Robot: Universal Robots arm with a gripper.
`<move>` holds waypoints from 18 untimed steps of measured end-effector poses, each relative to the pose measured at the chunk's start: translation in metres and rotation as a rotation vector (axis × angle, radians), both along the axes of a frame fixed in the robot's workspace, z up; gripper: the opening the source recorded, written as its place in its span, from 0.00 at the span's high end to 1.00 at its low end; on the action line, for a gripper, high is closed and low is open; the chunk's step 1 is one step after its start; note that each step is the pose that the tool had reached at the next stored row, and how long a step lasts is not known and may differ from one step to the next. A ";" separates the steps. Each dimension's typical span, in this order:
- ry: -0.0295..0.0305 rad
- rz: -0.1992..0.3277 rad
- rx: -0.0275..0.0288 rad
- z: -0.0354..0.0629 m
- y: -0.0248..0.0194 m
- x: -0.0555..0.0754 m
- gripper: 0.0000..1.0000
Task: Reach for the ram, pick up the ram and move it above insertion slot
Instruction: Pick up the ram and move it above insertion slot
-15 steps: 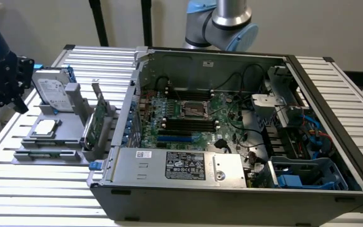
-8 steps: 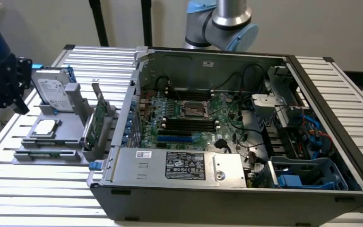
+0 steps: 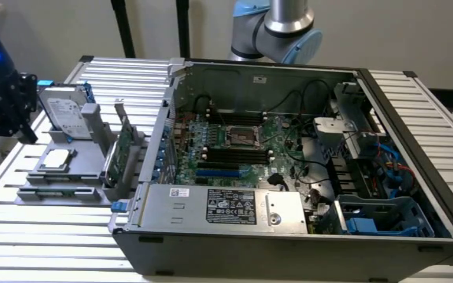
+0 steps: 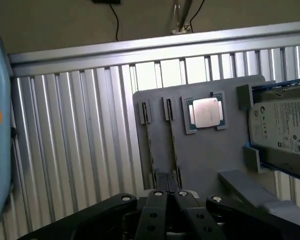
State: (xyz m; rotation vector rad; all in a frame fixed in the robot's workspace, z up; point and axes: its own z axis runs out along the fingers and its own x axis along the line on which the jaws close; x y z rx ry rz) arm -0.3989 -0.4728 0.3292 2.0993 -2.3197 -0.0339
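Observation:
The ram shows as two thin green sticks seen edge-on in the grey holder: one (image 4: 173, 145) runs right up to my fingers, the other (image 4: 150, 145) lies beside it. In the exterior view a ram stick (image 3: 58, 193) lies along the holder's front edge. My gripper (image 4: 169, 200) hangs above the end of the sticks with its dark fingers pressed together and nothing between them. In the exterior view the gripper (image 3: 22, 127) is a black mass at the left, over the holder's left side. The motherboard's dark memory slots (image 3: 235, 154) lie inside the open computer case.
The grey holder (image 3: 92, 171) also carries a silver hard drive (image 3: 68, 112), a processor chip (image 4: 206, 112) and a taller green expansion card (image 3: 120, 154) standing on edge. The open case (image 3: 289, 236) holds cables, a power supply and blue drive bays. Everything rests on a ribbed aluminium table (image 3: 45, 236).

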 end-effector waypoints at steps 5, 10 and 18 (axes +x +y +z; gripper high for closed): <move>-0.0034 0.092 0.0000 -0.0029 0.0000 0.000 0.89; -0.0060 0.182 0.0000 -0.0070 0.0000 0.000 0.89; -0.0078 0.242 0.0001 -0.0093 -0.0002 0.000 0.89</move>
